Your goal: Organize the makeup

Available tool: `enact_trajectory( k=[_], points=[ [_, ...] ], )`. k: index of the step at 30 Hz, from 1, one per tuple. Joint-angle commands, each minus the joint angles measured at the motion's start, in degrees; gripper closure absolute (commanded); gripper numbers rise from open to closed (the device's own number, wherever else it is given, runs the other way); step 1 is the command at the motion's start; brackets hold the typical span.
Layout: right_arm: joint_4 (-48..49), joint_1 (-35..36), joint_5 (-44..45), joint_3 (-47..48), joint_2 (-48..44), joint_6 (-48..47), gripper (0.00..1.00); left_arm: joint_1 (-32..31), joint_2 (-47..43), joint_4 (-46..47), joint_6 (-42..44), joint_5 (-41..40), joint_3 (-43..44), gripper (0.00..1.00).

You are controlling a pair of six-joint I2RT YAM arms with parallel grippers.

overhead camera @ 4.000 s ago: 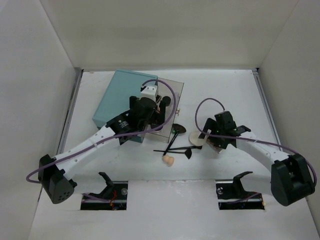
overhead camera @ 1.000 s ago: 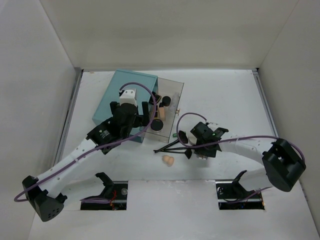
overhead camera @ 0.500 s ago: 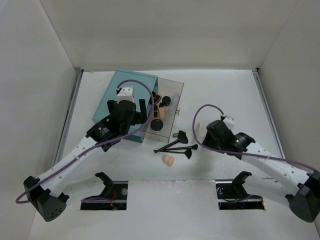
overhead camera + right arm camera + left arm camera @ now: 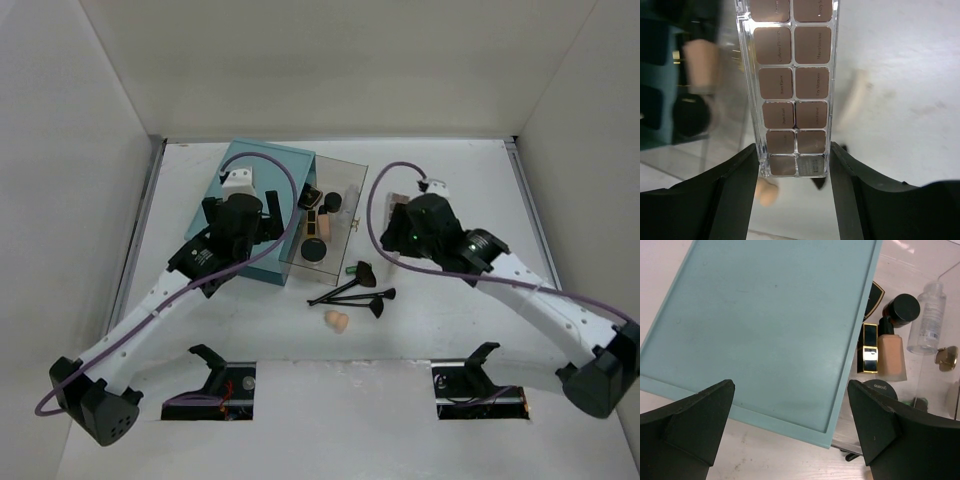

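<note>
The left end effector (image 4: pixel 242 200) hangs over the teal box (image 4: pixel 290 168) at the back left of the table (image 4: pixel 450 330), its 2 fingers spread wide with nothing between them; the left wrist view shows only the flat teal lid (image 4: pixel 765 325) below the gap. Touching the right side of the box is a clear tray (image 4: pixel 345 175) that already holds part of the makeup: a beige bottle (image 4: pixel 891 355) lying beside a black and gold lipstick (image 4: pixel 869 347), a black-capped jar (image 4: pixel 904 310) and a clear bottle (image 4: pixel 928 317) behind them, and a round black compact (image 4: pixel 313 250) at the near end. On the bare table just in front of the tray lie the black-handled brushes (image 4: pixel 350 291), crossing one another, with the peach sponge (image 4: pixel 337 320) close by on their near side. Further right, the right end effector (image 4: pixel 794 165) is closed on the near end of the pinkish palette (image 4: pixel 792 85), one finger pressed on each long edge. The palette is a clear case with 2 columns of brownish pans, and it points away from the wrist alongside the right edge of the tray. Whether its far end touches the tray cannot be told.
</note>
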Motion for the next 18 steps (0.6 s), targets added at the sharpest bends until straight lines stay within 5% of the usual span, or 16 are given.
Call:
enact_trajectory(
  k=[1, 9, 18],
  points=[
    [9.10, 2.99, -5.44, 8.64, 7.74, -5.13, 0.78, 0.90, 0.19, -0.27, 0.30, -1.08, 2.56, 0.00],
    [7.80, 7.39, -9.58, 27.55, 27.97, -2.25, 0.75, 2.22, -2.01, -1.33, -0.31, -1.08, 2.30, 0.00],
    [6.03, 10.47, -8.88, 32.04, 38.09, 3.13, 0.70, 2.74, -3.77, -2.47, -1.10, -1.61, 1.68, 0.00]
  ],
)
